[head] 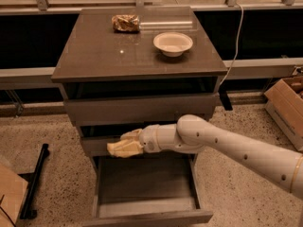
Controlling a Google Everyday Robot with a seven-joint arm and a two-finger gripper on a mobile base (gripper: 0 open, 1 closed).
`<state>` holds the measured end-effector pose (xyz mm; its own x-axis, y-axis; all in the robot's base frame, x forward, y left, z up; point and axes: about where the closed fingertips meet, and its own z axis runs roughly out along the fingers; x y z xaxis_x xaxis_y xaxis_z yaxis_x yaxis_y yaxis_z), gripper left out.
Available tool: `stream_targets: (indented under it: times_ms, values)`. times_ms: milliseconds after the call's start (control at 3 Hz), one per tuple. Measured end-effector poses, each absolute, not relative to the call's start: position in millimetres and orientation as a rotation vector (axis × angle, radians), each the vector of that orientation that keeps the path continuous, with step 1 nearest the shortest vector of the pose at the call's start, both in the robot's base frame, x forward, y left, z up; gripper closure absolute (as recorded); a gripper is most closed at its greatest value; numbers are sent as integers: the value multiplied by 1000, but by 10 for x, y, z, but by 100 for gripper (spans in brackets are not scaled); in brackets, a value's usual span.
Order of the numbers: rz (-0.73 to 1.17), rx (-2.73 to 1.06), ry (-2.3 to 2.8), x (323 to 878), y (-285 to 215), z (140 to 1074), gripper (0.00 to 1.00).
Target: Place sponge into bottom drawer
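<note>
My gripper (127,143) is shut on the pale yellow sponge (121,149) and holds it in front of the middle drawer's front, above the back left of the open bottom drawer (147,202). The white arm reaches in from the lower right. The bottom drawer is pulled out and its grey floor is bare. The sponge hides most of the fingers.
A cream bowl (173,43) and a crumpled brownish wrapper (126,22) sit on the cabinet top (104,56). A cardboard box (289,105) stands at the right, another at the lower left (9,197). A black stand (35,178) lies on the floor to the left.
</note>
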<state>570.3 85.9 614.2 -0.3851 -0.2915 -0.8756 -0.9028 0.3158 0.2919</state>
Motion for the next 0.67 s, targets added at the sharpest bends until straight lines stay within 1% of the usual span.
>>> stream_targets:
  times_ms: [333, 667]
  values:
    - [1112, -1037, 1873, 5650, 892, 5889, 100]
    - [1119, -1051, 1887, 5686, 958, 5869, 100]
